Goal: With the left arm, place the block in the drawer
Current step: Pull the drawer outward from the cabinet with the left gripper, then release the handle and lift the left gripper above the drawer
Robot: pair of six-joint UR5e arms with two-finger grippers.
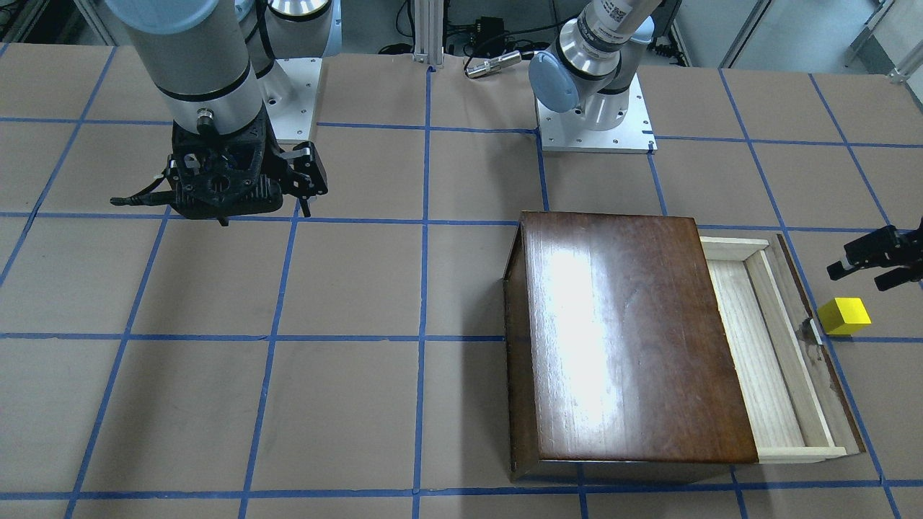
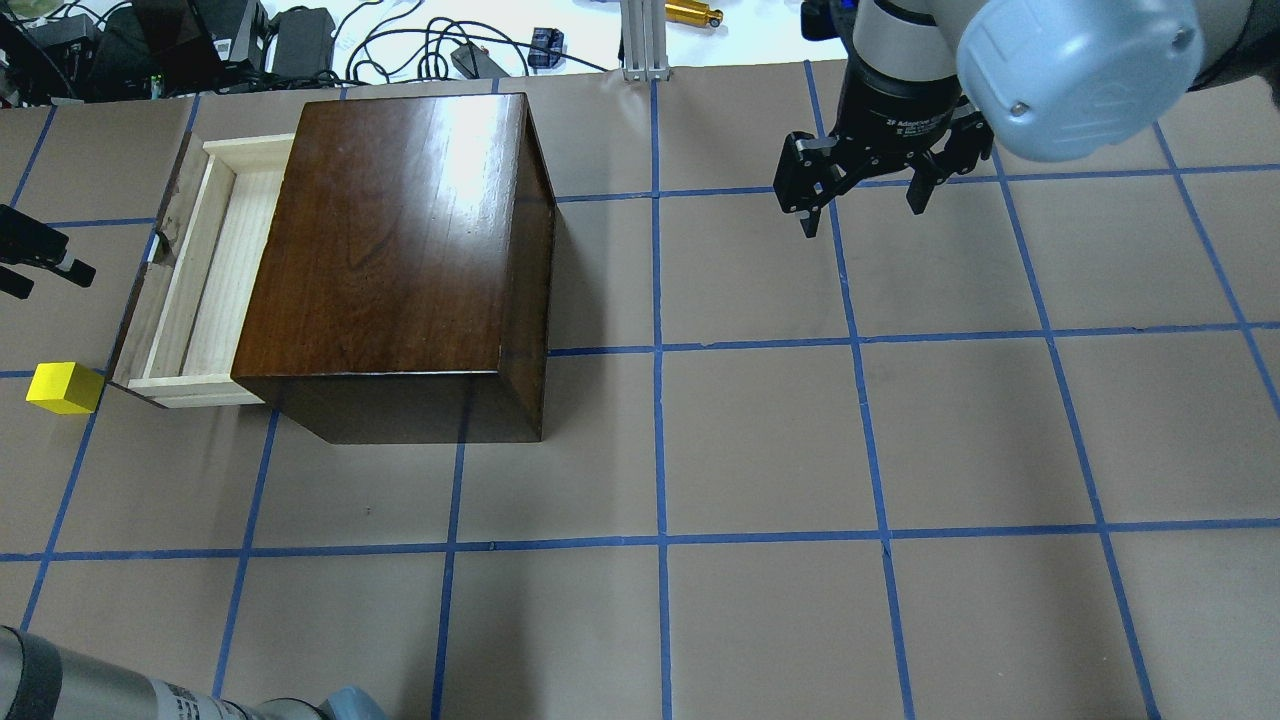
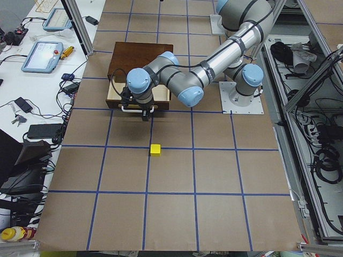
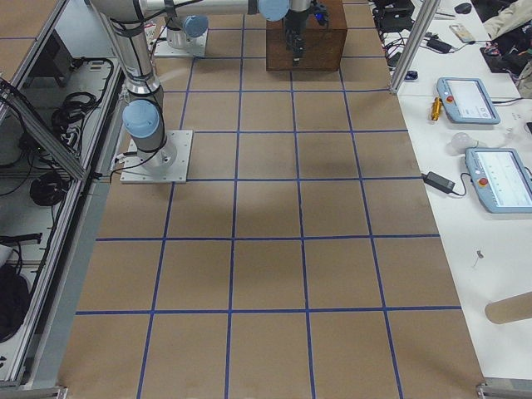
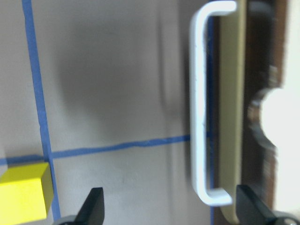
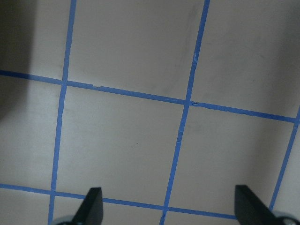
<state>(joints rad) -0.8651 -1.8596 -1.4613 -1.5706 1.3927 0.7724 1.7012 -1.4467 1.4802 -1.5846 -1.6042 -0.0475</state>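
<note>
Our left fingers (image 5: pixel 93 208) hang spread above the brown, blue-taped surface (image 1: pixel 346 288), between the yellow block (image 1: pixel 845 315) resting on it and the open drawer (image 1: pixel 750 346); our right fingers (image 2: pixel 805 190) are spread too. We see a white bench (image 3: pixel 43 88) alongside, carrying what look like tablets (image 3: pixel 40 56).

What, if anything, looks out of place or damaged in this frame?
Nothing stands out. The cabinet sits flat, its drawer pulled open; the block rests on the table just outside the drawer front. The left gripper and right gripper are open, holding nothing.
</note>
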